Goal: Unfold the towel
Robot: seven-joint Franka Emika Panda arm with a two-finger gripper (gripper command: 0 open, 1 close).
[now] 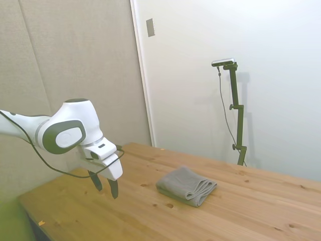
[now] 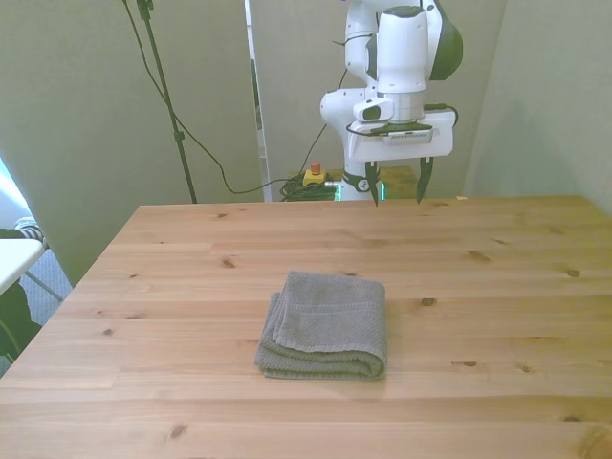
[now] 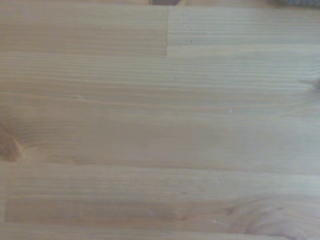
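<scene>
Front view shows the towel point(image 2: 325, 325) folded at lower centre of the table point(image 2: 497, 287) — the gripper point(image 2: 396, 184) hangs well apart at upper centre, jaws spread, holding nothing.

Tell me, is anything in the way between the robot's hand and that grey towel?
Nothing visible. The hand hangs open above the table's far edge, apart from the folded towel, which lies near the middle. Only bare wood shows between them, and the wrist view shows just wood too.
</scene>
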